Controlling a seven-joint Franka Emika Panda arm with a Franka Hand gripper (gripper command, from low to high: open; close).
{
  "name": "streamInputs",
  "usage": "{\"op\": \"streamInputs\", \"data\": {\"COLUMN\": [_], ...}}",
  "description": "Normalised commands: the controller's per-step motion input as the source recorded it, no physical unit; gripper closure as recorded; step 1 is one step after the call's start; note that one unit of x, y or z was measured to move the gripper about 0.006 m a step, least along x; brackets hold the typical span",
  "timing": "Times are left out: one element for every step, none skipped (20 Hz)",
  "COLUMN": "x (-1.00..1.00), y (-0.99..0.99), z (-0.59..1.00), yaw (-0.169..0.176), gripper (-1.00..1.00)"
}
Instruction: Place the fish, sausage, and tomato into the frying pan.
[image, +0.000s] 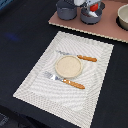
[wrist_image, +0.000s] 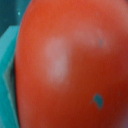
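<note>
At the desk's far edge, the small glossy red tomato sits in or just over the shallow blue-grey frying pan, with the claw right above it. The wrist view shows mostly tomato, and the claw grips it. Judging by this, the tomato is almost delivered; fish and sausage are not discernible, so their placement is unconfirmed.

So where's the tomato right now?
The tomato is at the top of the exterior view, right of centre, over the frying pan on the pink board, beside the taller pot; it fills most of the wrist view.
</note>
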Motion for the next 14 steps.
{"op": "streamInputs", "data": {"x": [0.04,0.06,0.13,0.15,0.03,0.00,0.01,0.06,0.06,0.05,0.05,0.00,0.00,0.00], "y": [0.23,0.22,0.27,0.28,0.21,0.15,0.24,0.33,0.33,0.29,0.28,0.27,0.26,0.19], "z": [0.14,0.26,0.39,0.49,0.64,0.66,0.81,1.00,1.00,1.00,1.00,1.00,1.00,1.00], "yaw": [0.000,0.000,0.000,-0.010,-0.024,-0.021,-0.023,-0.021,-0.016,0.000,0.000,0.000,0.000,-0.025], "gripper": [-1.00,-1.00,-1.00,-1.00,-1.00,-1.00,-1.00,-1.00,-1.00,-1.00,-1.00,-1.00,-1.00,-1.00]}}
